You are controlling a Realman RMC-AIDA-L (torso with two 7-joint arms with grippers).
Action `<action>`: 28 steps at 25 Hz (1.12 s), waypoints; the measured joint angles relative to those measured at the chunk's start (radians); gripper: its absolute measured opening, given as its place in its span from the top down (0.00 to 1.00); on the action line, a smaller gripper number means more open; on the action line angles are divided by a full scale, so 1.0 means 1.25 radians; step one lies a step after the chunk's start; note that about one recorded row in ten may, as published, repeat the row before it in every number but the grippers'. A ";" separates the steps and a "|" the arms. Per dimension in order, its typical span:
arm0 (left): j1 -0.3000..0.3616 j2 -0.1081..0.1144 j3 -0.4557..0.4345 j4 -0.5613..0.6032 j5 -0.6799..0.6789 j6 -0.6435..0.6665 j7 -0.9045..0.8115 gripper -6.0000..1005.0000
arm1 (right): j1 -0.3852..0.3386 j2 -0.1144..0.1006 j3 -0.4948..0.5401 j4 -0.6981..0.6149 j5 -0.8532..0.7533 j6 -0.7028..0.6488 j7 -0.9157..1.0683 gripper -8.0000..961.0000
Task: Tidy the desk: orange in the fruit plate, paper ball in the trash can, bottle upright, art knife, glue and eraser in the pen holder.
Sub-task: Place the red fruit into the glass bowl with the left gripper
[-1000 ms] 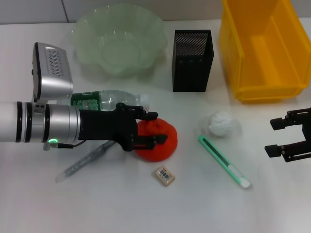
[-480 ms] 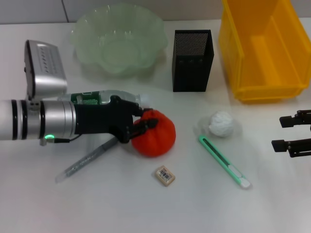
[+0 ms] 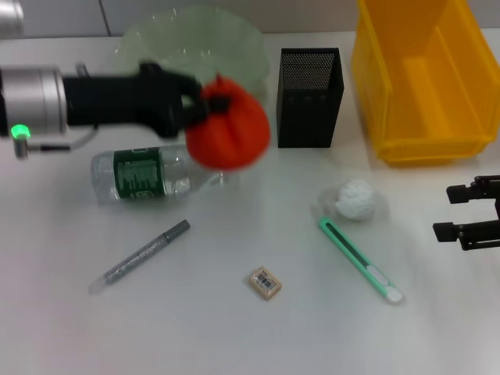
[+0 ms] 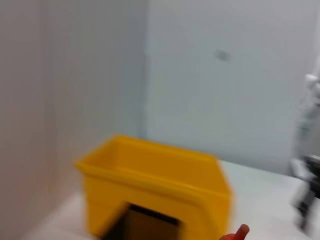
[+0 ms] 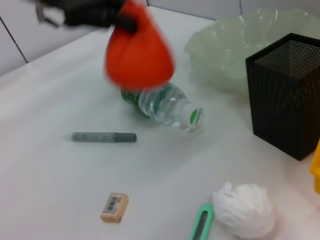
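Step in hand: orange to fruit plate. Your left gripper [image 3: 205, 105] is clamped on the orange [image 3: 229, 129], held in the air at the near right edge of the fruit plate [image 3: 148, 43], above the lying bottle [image 3: 148, 173]. Next you need to carry it farther over the bowl, lower, then release. Right gripper [image 3: 453, 213] parked at right, fingers apart, empty.

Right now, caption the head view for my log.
Left gripper carries orange toward plate; bottle lies flat.
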 joint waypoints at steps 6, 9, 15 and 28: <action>-0.036 0.003 0.003 0.048 -0.048 -0.170 -0.083 0.86 | 0.009 0.001 -0.008 0.018 0.000 0.000 0.001 0.20; -0.068 0.000 0.004 0.026 -0.052 -0.303 -0.121 0.88 | 0.012 0.001 -0.009 0.028 0.001 -0.003 0.000 0.21; -0.107 -0.001 0.025 -0.019 -0.058 -0.395 -0.125 0.91 | 0.009 0.001 -0.009 0.030 0.001 -0.003 -0.003 0.20; -0.129 -0.004 0.142 -0.035 -0.058 -0.557 -0.151 0.85 | 0.061 -0.001 -0.017 -0.011 -0.005 -0.009 0.133 0.20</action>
